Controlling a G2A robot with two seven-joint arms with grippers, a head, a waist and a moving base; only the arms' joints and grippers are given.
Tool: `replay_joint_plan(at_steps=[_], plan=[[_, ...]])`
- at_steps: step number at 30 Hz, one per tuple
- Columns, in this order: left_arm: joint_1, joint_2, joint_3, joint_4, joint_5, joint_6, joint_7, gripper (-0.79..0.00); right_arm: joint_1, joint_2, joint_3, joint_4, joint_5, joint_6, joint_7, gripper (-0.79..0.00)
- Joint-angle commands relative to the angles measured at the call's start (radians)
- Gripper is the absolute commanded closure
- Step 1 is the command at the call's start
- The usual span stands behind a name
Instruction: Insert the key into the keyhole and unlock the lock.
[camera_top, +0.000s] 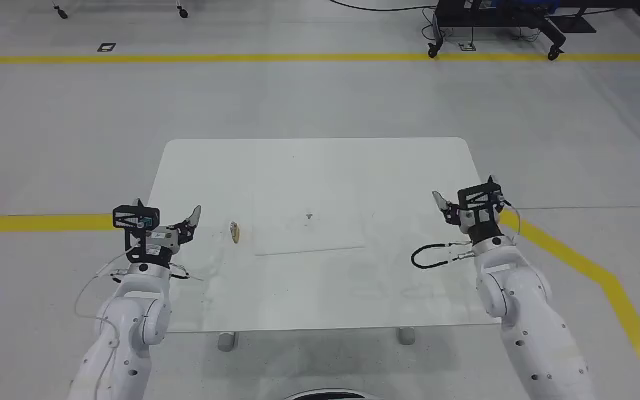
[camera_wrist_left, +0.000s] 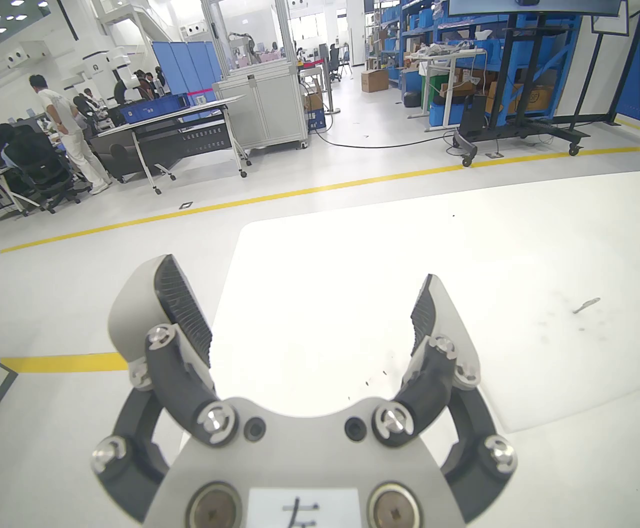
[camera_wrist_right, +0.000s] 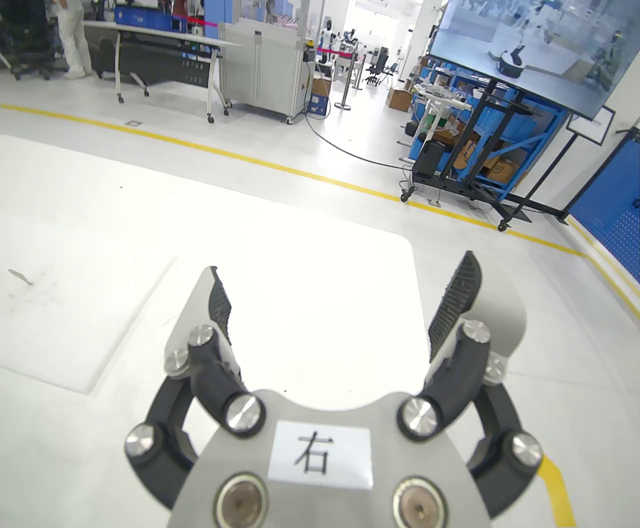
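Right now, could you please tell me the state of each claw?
Left claw: open, holding nothing.
Right claw: open, holding nothing.

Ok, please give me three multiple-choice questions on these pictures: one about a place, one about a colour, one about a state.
1. Where does the key lie?
A. On the table, between the two arms.
B. Held by an arm.
C. On the floor.

2. What colour are the floor lines?
A. Red.
B. Yellow.
C. Green.

3. How do the two grippers stand?
A. Both shut.
B. One shut on the key.
C. Both open and empty.

Answers:
1 A: the key lies on the white table, apart from both arms.
2 B: the floor lines are yellow in every view.
3 C: the left gripper and the right gripper each show a wide gap with nothing between the fingers.
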Motion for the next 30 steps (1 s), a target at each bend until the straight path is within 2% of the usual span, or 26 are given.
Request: replay_joint_plan(at_steps=[1,3,17,20,24,30], plan=[[0.000,0.000,0.000,0.000,0.000,0.000,0.000,-0.785,0.050,-0.006,-0.084,0.001,-0.093,0.017,0.081,-0.785],[0.000,0.000,0.000,0.000,0.000,0.000,0.000,-0.785,0.075,-0.010,-0.132,0.005,-0.146,0.011,0.121,-0.785],[0.000,0.000,0.000,0.000,0.000,0.000,0.000,-0.785,0.075,-0.010,-0.132,0.005,-0.146,0.011,0.121,-0.785],[0.000,0.000,0.000,0.000,0.000,0.000,0.000,-0.785,0.121,-0.007,-0.167,0.016,-0.219,-0.092,0.163,-0.785],[0.000,0.000,0.000,0.000,0.000,0.000,0.000,-0.785,0.229,-0.018,-0.271,0.042,-0.288,-0.200,0.254,-0.785],[0.000,0.000,0.000,0.000,0.000,0.000,0.000,-0.785,0.453,-0.048,-0.416,0.187,-0.234,-0.399,0.352,-0.785]])
